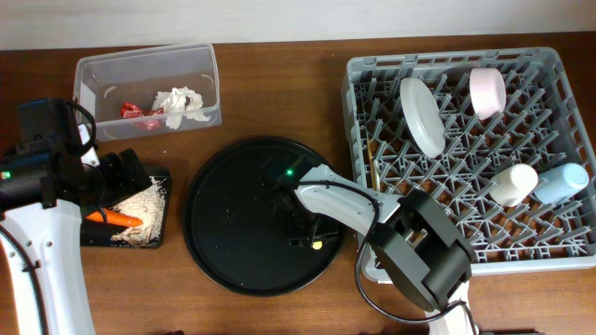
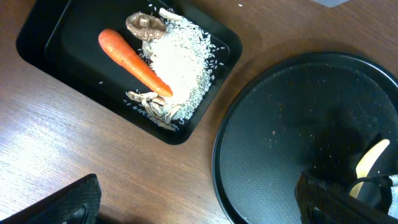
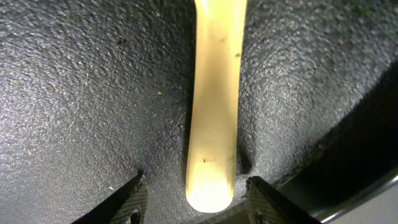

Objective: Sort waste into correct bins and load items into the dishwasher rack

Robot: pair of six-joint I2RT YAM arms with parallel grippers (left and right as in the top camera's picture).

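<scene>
Tissues binned in tub, 11 o'clock; carrot in black tray, 9; dish, pink cup racked in rack, 3. Remaining: pale utensil on round tray, straddled by spread right gripper. Left gripper spread, empty.

Orange carrot lies diagonally against pale rice in the shallow black tray; tissues and red wrapper in clear tub; white dish, pink cup, small white cup, blue cup in grey rack

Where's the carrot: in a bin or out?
In. The carrot lies inside the small black tray, partly on the rice.
</scene>
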